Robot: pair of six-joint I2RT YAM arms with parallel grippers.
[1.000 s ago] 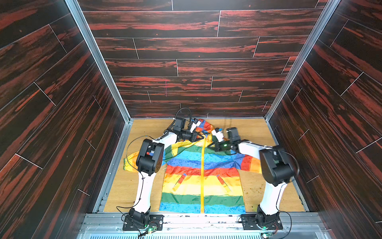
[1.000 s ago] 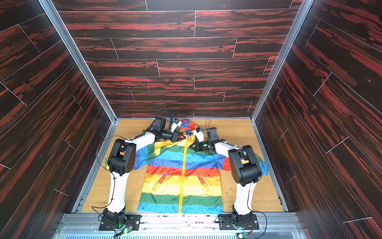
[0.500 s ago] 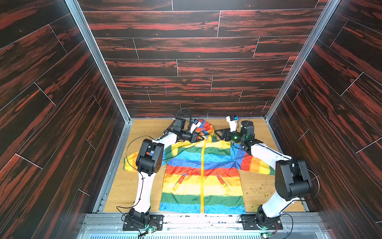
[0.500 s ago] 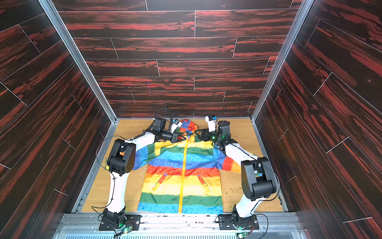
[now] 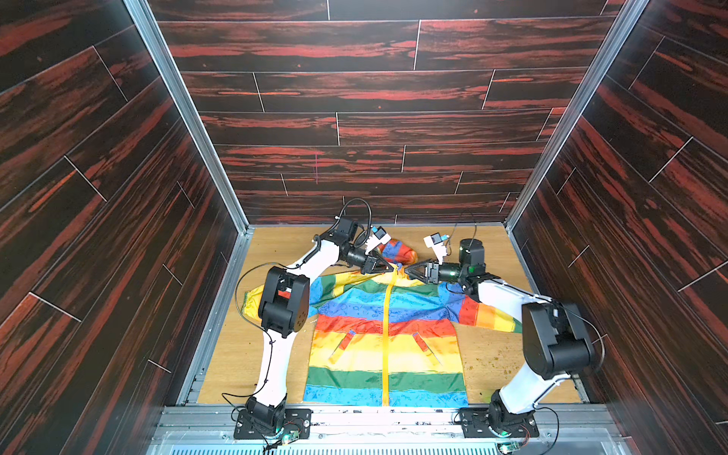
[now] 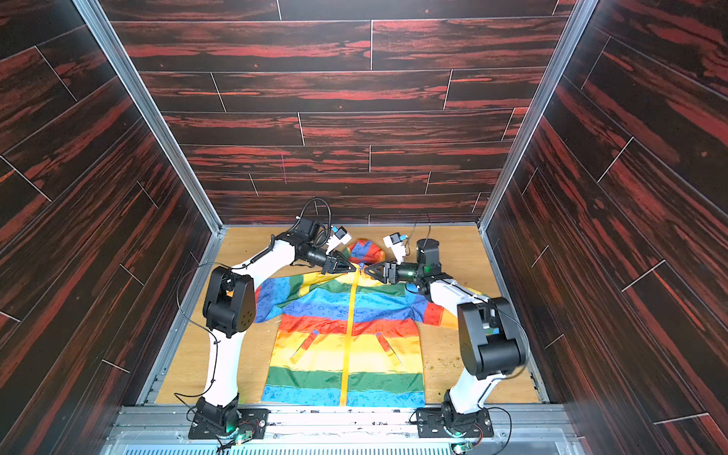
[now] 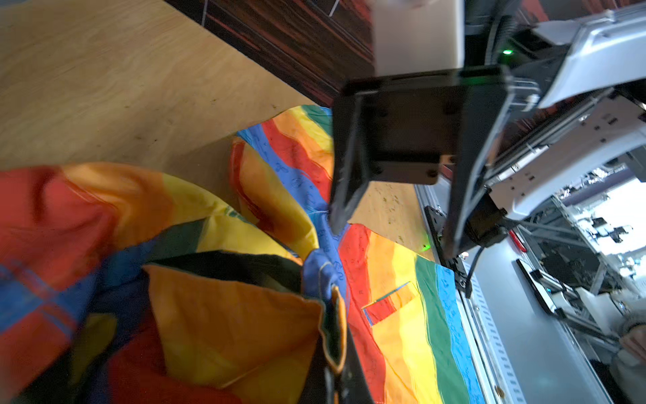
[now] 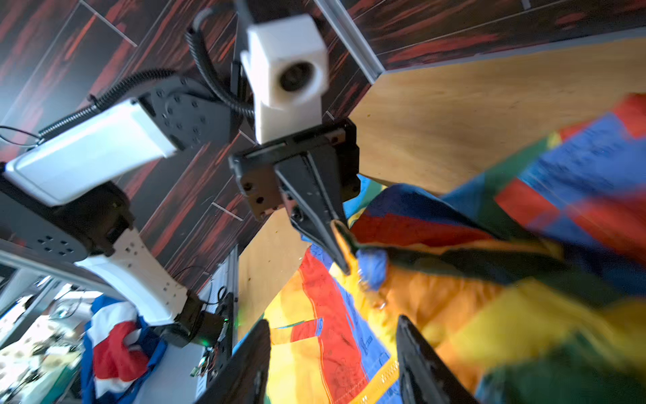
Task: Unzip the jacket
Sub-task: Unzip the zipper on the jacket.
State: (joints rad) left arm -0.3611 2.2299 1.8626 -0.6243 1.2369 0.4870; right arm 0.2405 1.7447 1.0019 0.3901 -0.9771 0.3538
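The rainbow-striped jacket lies flat on its back on the wooden floor, hood toward the back wall. Its yellow zipper runs closed from collar to hem. My left gripper is shut on the collar edge at the zipper's top, as the left wrist view shows. My right gripper faces it from the other side, open, just above the collar. In the right wrist view the right gripper has zipper tape between its fingers, untouched.
Dark wood-pattern walls enclose the floor on three sides. A metal rail with both arm bases runs along the front. Crumbs dot the floor right of the jacket. The right sleeve passes under the right arm.
My right gripper has opened and let go at the collar. Its arm has swung its elbow out to the right, and the gripper now points level at the collar. The left gripper keeps its hold.
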